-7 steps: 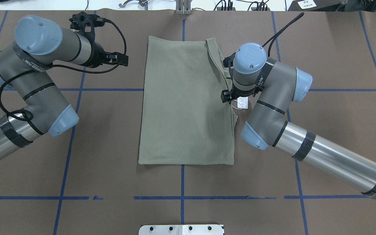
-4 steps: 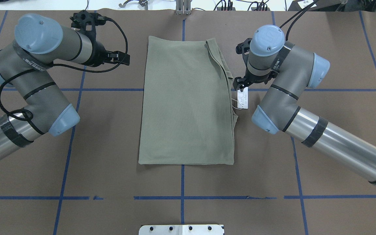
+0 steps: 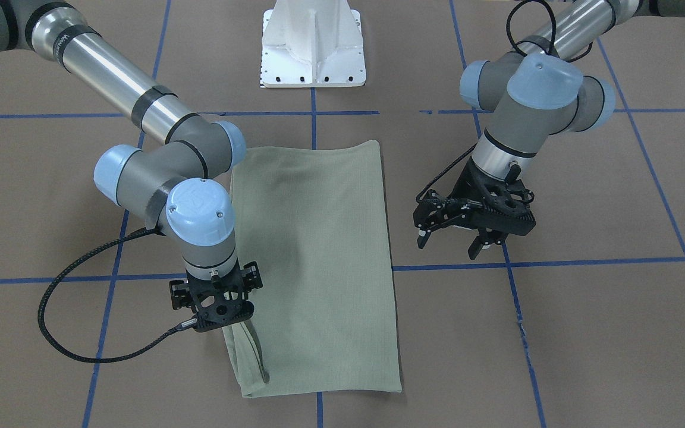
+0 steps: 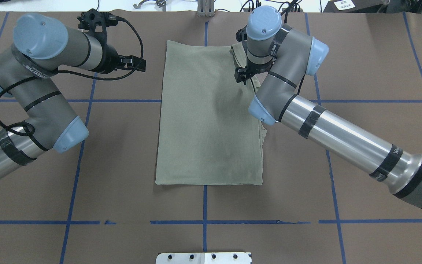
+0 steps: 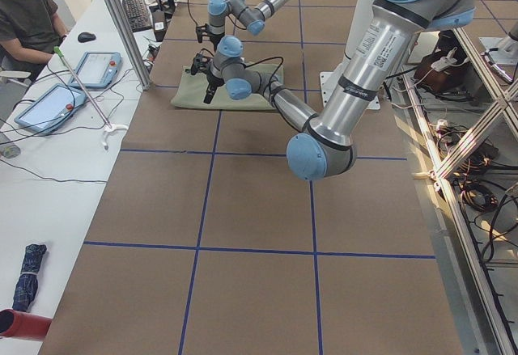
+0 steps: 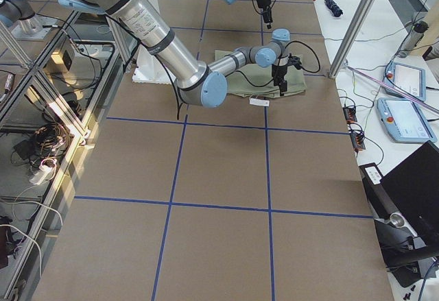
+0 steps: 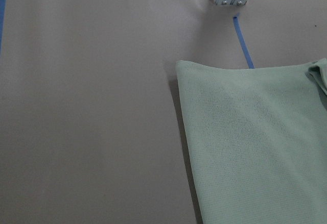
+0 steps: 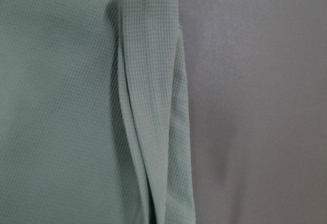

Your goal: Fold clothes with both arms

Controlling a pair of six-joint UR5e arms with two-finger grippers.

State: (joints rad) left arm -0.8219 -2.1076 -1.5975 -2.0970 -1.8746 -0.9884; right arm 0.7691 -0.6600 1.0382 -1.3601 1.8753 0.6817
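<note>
Right gripper (image 4: 242, 74) moved from 3 o'clock edge of shirt (image 4: 207, 121) to its 1 o'clock corner, open; left gripper (image 3: 449, 244) sat open, empty, so next fold's grasp looked pending.

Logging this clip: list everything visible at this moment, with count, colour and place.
shirt: one, sage green, folded lengthwise, flat at mid-table
hang tag: one, white, on the table by the shirt's edge on the robot's right
table cover: one, brown, under everything
tape lines: several, blue, a grid across the cover
pedestal base: one, white, centre of the robot's side
pendants: two, pale grey-blue, on the white side bench
person: one, dark top, seated at that bench
left arm: grey, light-blue caps
left gripper: black, open, over bare cover, apart from the shirt
right arm: same colours
right gripper: black, over the shirt's layered edge, fingers hidden
</note>
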